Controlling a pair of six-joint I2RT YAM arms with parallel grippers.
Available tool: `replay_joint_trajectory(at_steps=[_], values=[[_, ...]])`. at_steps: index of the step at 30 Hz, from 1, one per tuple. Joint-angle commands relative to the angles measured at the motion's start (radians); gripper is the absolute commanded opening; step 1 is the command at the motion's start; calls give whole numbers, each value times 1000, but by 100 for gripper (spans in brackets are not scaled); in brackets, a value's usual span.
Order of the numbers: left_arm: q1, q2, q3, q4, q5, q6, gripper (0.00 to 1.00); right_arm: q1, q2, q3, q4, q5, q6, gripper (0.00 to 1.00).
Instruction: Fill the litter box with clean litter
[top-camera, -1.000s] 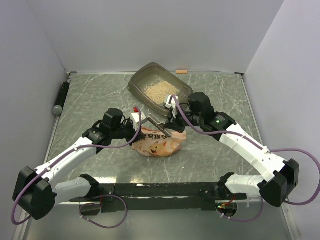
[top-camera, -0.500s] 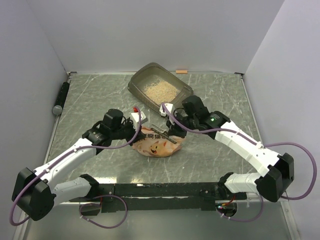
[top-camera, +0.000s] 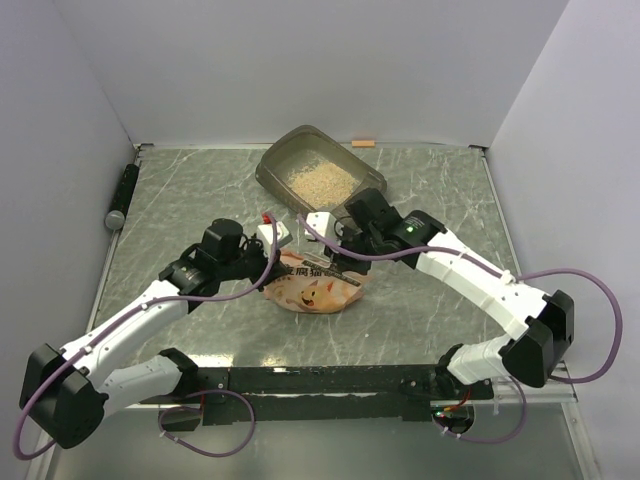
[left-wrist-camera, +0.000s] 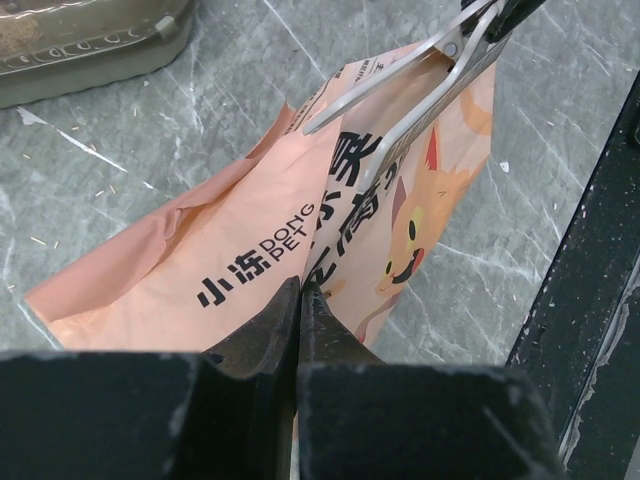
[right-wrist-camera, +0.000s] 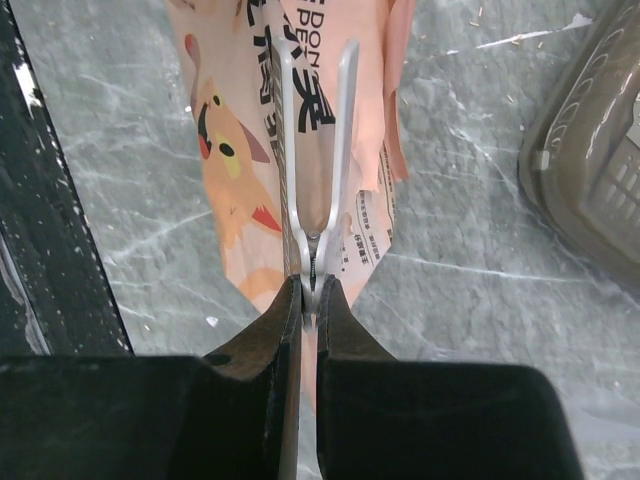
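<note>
Left gripper (left-wrist-camera: 298, 300): fingers pressed together w/ a fold of the pink bag (left-wrist-camera: 230, 240) pinched between them, at the bag's top-left end. Right gripper (right-wrist-camera: 308, 290): also closed, clamped on the joined end of a thin metal tool (right-wrist-camera: 341, 110). Its two slim arms spread out over the printed face of the bag. Could be tongs, could be scissors, can't tell tbh.

The bag stands upright on the grey marble-look table (top-camera: 180, 200), between the two arms. The litter box (top-camera: 268, 165) sits just beyond the bag, a bit to its right, not touching it. There's already a patch of pale tan litter (top-camera: 318, 178) in the box, but prob not a full fill.

Step in hand imo: working on the bag, L holding it up and R bringing the tool to it, either to open it or to get more out. Can't see if the bag's mouth is open.

Next move needs the tool lined up on the bag's edge while L holds the film taut. The plastic is soft, so it'll crumple or slide if the pinch is weak.

Writing on the bag: "小冻" then "DONG PET" in dark print, plus bigger dark characters partly under the tool. There's an orange cartoon animal face too. The small print at the bag's end nearest the right gripper is too tiny to read.
</note>
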Motion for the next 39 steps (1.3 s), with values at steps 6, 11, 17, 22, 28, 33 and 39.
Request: replay_joint_trajectory(at_steps=[6, 11, 17, 22, 28, 33, 39], values=[[10, -44, 8, 19, -63, -14, 6, 29, 34, 57, -122, 70, -40, 0], [10, -44, 8, 19, -63, -16, 6, 43, 34, -11, -90, 41, -22, 0], [10, -45, 8, 19, -68, -17, 5, 52, 58, -57, -50, 47, 1, 0], [10, -47, 6, 21, -71, -19, 5, 67, 90, -69, -35, 50, 15, 0], [10, -50, 5, 22, -71, -20, 5, 83, 121, -83, -4, 52, 39, 0], [10, -48, 6, 22, -69, -20, 5, 86, 132, -80, 2, 50, 55, 4], [8, -47, 5, 21, -68, -19, 4, 84, 62, -62, 25, 96, 87, 60]])
